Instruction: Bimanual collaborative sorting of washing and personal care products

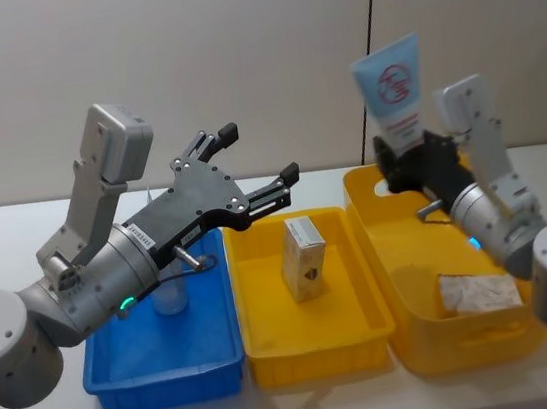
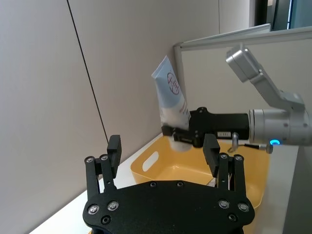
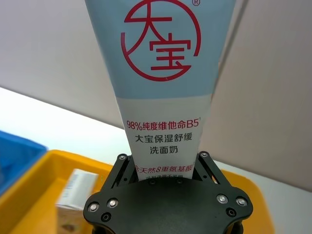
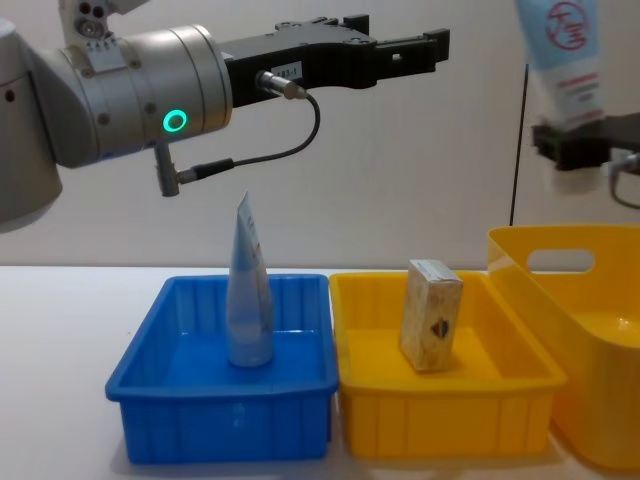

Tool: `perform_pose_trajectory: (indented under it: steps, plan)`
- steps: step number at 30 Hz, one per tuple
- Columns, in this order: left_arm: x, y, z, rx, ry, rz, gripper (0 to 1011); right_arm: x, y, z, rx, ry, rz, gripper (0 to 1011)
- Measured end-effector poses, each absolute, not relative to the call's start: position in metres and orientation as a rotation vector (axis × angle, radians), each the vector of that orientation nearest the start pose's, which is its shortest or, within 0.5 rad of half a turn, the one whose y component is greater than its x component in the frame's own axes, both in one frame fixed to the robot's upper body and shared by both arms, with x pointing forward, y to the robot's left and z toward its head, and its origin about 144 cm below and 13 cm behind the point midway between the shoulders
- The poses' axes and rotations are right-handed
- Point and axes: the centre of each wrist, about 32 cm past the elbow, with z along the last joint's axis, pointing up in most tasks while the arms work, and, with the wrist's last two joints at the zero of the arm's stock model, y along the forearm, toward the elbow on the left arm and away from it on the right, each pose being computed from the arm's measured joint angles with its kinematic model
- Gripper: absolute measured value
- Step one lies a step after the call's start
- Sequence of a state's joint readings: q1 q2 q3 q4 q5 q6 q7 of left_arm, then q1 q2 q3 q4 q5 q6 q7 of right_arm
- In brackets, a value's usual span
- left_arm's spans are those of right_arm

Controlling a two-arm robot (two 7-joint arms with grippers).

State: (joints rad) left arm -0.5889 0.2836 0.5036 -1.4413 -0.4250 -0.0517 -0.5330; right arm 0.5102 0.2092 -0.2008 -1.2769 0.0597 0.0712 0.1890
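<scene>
A pale-blue and white squeeze tube (image 1: pixel 394 88) with red print is clamped near its lower end by the right gripper (image 1: pixel 411 158), whose fingers are closed against the tube's two sides. The tube is held upright above the large yellow handled basket (image 1: pixel 418 332), its flat crimped end uppermost and tilted slightly. In the right wrist view the same tube (image 3: pixel 165 78) is seen rising straight out of the closed gripper (image 3: pixel 168 171), with a red circular emblem printed on the blue part and lines of red and dark text on the white part below. The left gripper (image 1: pixel 260 161) is held in the air above the seam between the blue tray (image 1: pixel 115 382) and the yellow tray (image 1: pixel 273 351), its two fingers spread wide apart with nothing between them. In the chest view that open gripper (image 4: pixel 400 40) is seen well above both trays. A second squeeze tube (image 4: pixel 247 290) is stood upright inside the blue tray (image 4: pixel 145 385), its crimped end up, partly hidden behind the left arm in the head view. A small cream cardboard box (image 1: pixel 303 257) with a dark emblem is stood upright, slightly tilted, in the yellow tray. A crumpled pale packet (image 1: pixel 477 291) is seen lying on the floor of the handled basket, near its right side.
</scene>
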Motion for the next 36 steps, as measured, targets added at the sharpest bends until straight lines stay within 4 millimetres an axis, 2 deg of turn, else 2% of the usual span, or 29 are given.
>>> perform_pose_trajectory:
  steps: [14, 25, 36]
  plan:
    - [0.573, 0.172, 1.292, -0.158, -0.3, 0.587, 1001, 0.607, -0.281, 1.272, -0.195, -0.108, -1.367, 295]
    - [0.573, 0.172, 1.292, -0.158, -0.3, 0.587, 1001, 0.614, -0.299, 1.296, -0.316, 0.03, -1.324, 295]
    - [0.573, 0.172, 1.292, -0.158, -0.3, 0.587, 1001, 0.614, -0.31, 1.307, -0.42, 0.123, -1.263, 286]
